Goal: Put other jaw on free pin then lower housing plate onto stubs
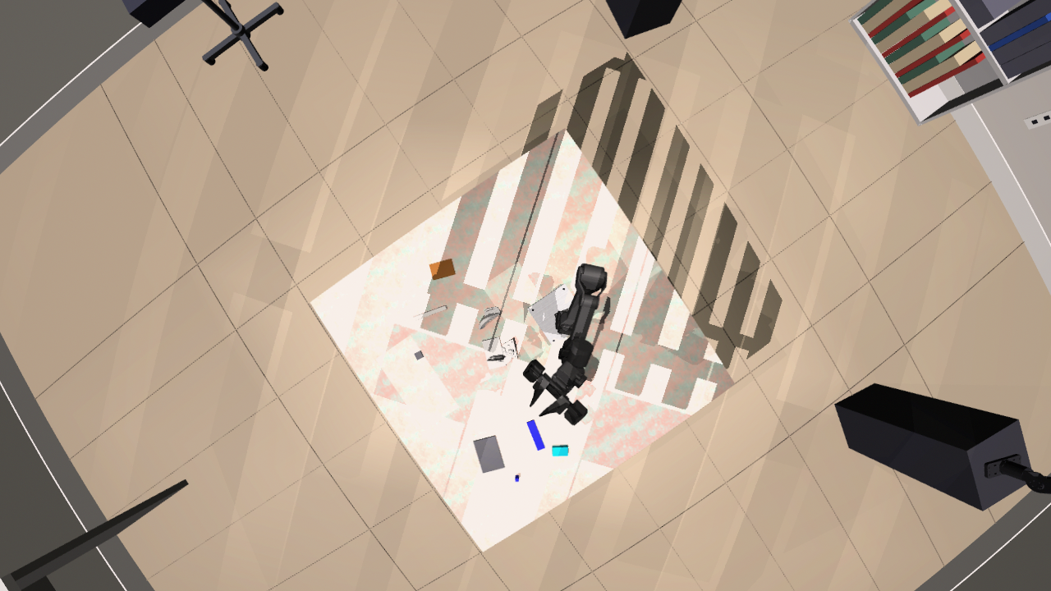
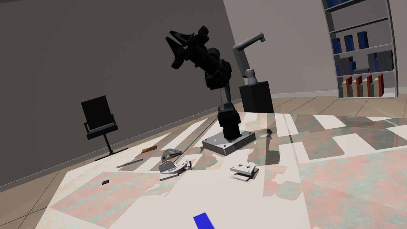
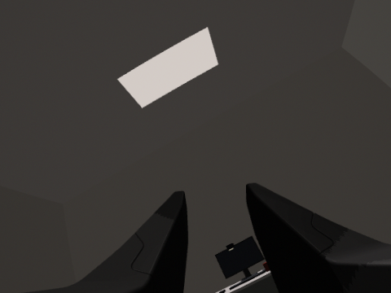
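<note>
Black office chair (image 2: 96, 114) far left, before dark wall (image 2: 85, 51); tall bookshelf (image 2: 335, 61) far right, pale wall (image 2: 293, 42); tan tiled floor (image 1: 220, 183); bright ceiling panel (image 3: 171, 67).

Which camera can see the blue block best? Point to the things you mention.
The top view: it shows the whole blue block (image 1: 535, 435) (image 2: 203, 221) lying on the table (image 1: 411, 309) (image 2: 159, 212). The exterior view shows only part of it, cut off by the bottom edge. The wrist view doesn't show it at all.

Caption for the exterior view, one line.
Black arm on its grey base, end effector raised, fingers apart, above scattered parts.
</note>
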`<state>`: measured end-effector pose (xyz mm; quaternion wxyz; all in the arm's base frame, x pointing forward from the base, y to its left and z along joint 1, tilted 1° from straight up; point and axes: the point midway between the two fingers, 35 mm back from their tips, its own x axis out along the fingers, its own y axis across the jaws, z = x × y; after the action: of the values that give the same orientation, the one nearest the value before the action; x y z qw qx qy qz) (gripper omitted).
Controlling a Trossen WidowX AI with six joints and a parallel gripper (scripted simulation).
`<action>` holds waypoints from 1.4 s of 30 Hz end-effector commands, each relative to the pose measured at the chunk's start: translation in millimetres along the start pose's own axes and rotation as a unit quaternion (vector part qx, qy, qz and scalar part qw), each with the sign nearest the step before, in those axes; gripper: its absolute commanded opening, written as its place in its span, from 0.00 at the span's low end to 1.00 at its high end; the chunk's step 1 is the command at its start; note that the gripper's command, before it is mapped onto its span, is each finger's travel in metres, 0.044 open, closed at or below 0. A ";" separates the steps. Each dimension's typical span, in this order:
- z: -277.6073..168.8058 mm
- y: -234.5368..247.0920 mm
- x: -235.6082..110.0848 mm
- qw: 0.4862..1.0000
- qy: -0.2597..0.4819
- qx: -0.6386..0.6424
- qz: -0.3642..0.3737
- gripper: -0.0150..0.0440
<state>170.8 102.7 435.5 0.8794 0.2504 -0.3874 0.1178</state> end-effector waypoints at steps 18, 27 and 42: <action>-5.4 1.2 3.3 1.000 0.008 -0.015 0.002 0.25; -40.0 1.9 21.5 0.993 0.062 -0.104 0.009 0.25; -103.3 -21.0 44.7 0.958 0.168 -0.234 0.005 0.25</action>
<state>259.7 137.9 409.4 0.9584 0.0413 -0.2729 0.0732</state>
